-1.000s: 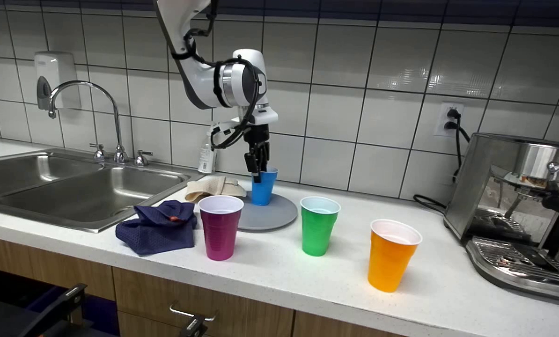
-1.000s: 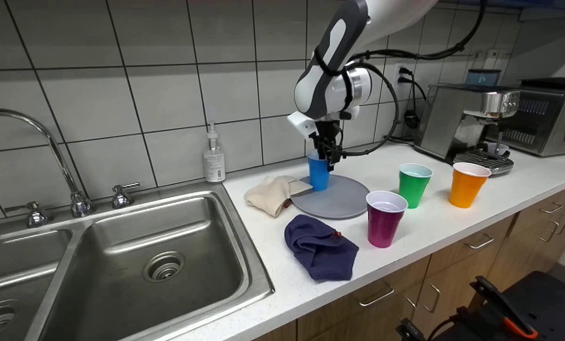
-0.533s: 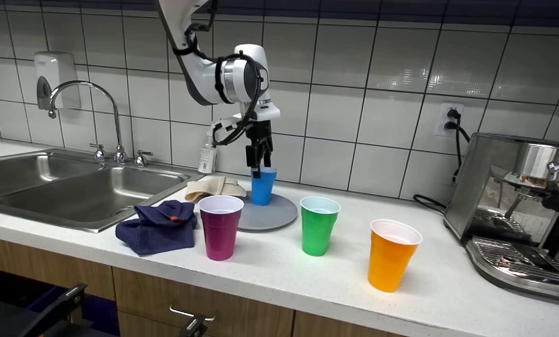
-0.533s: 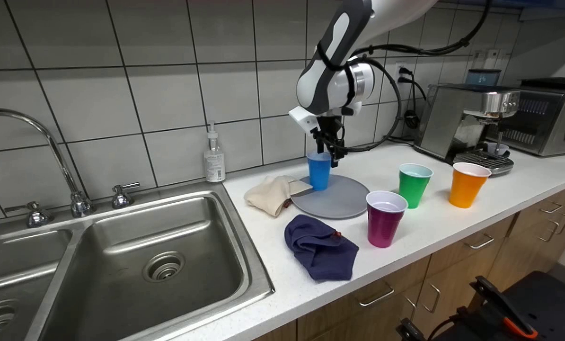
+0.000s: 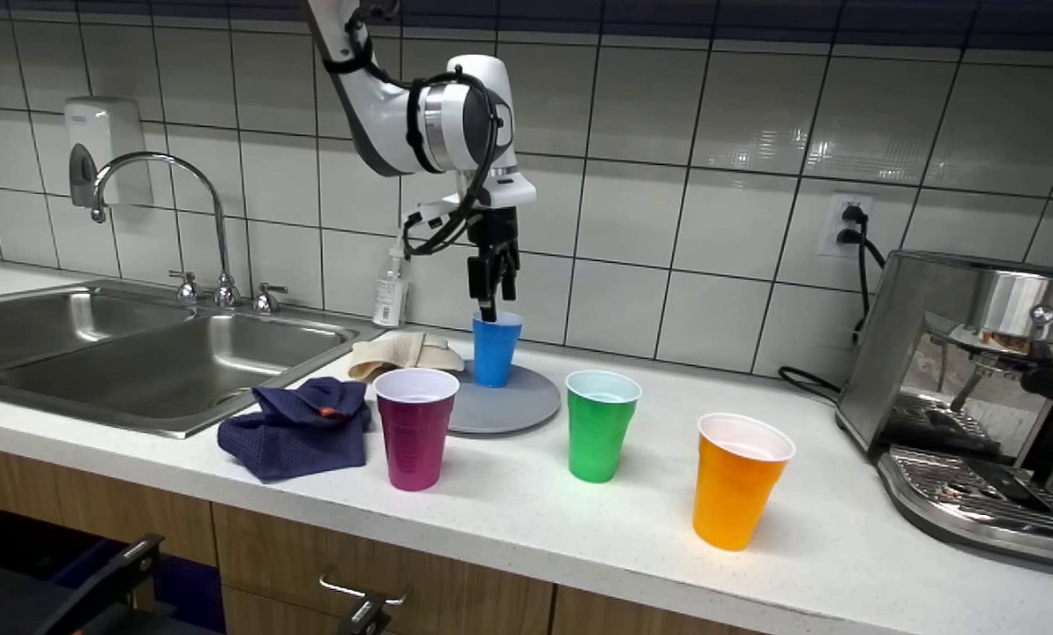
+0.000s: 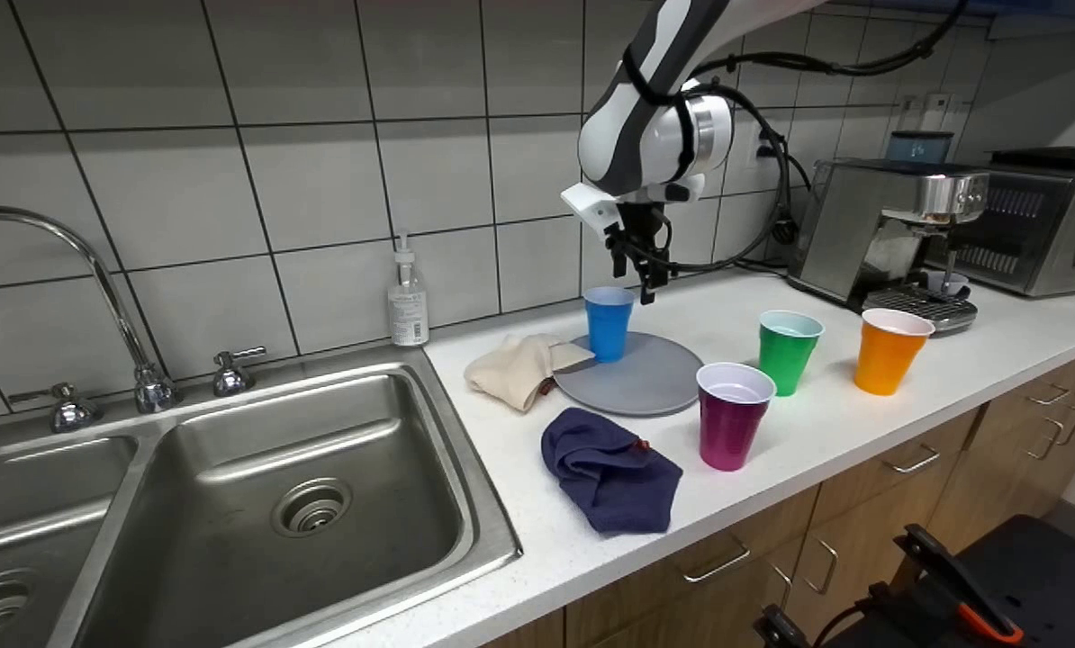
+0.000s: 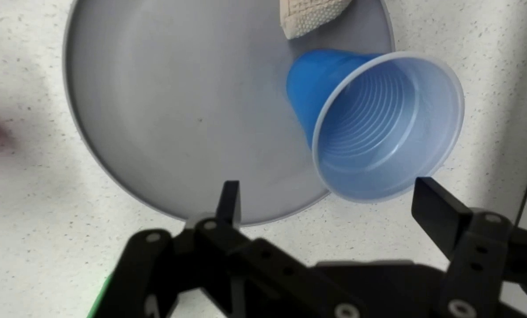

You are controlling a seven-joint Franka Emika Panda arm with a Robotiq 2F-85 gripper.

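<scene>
Jaws and robot arm (image 5: 381, 132) had lifted since a moment earlier, clear of the blue plastic cup (image 6: 608, 328), which had not shifted. It stood upright near the wall-side edge of the gray round plate (image 6: 645, 387), its flat base carrying it unaided. Spread wide with nothing between them, the jaws hung just above and beside it, presumably so the rim would not be dragged along. The purple cup (image 5: 416, 432), green cup (image 5: 601, 432) and orange cup (image 5: 738, 489) stood mouth-up on the desk (image 5: 535, 494), apart, perhaps to leave room around each. A beige cloth (image 6: 519, 364) lay loosely, 1 corner over the plate.
</scene>
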